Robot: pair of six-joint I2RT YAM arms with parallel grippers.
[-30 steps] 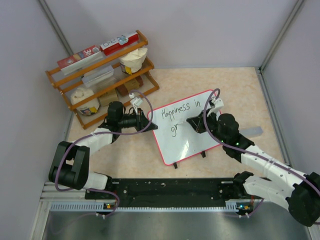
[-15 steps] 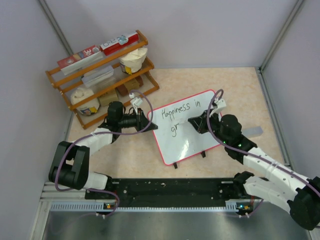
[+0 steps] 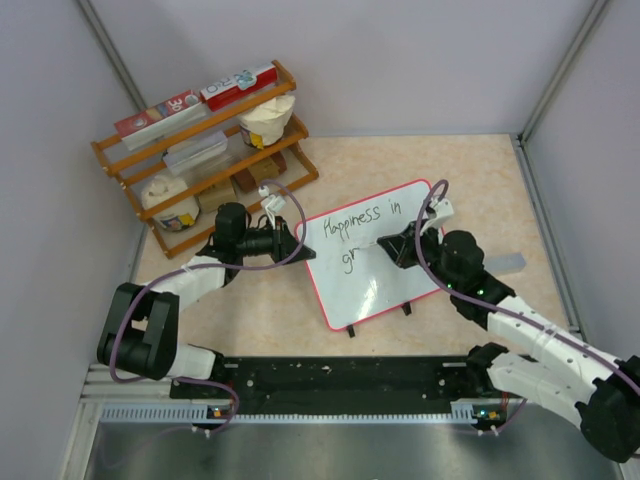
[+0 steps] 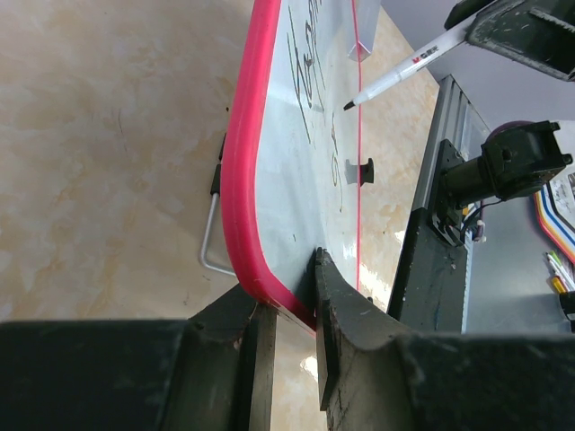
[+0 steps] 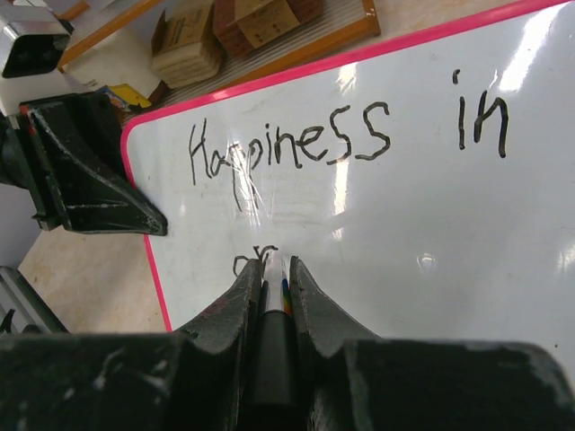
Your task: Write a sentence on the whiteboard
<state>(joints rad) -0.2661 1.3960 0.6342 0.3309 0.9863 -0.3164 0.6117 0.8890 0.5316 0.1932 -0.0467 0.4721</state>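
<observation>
The whiteboard (image 3: 385,285) stands tilted on the table's middle, red-rimmed. The sentence (image 3: 362,220) reads "Happiness in", with "gr" below it. My left gripper (image 3: 297,245) is shut on the board's left edge; the wrist view shows its jaws clamping the red rim (image 4: 241,180) of the whiteboard (image 4: 296,162). My right gripper (image 3: 398,245) is shut on a white marker (image 3: 378,246), whose tip is at the board just right of "gr". In the right wrist view the marker (image 5: 275,278) sits between the jaws over the whiteboard (image 5: 431,206), below the sentence (image 5: 296,148). The marker (image 4: 404,72) also shows in the left wrist view.
A wooden shelf rack (image 3: 200,140) with boxes and tubs stands at the back left. A grey flat piece (image 3: 510,263) lies right of the board. The black base rail (image 3: 340,375) runs along the near edge. Walls close in left, right and back.
My right wrist has shifted slightly right and to the front, leaving the marker lying flatter with its tip still beside "gr". The writing is unchanged. The left arm has not moved.
</observation>
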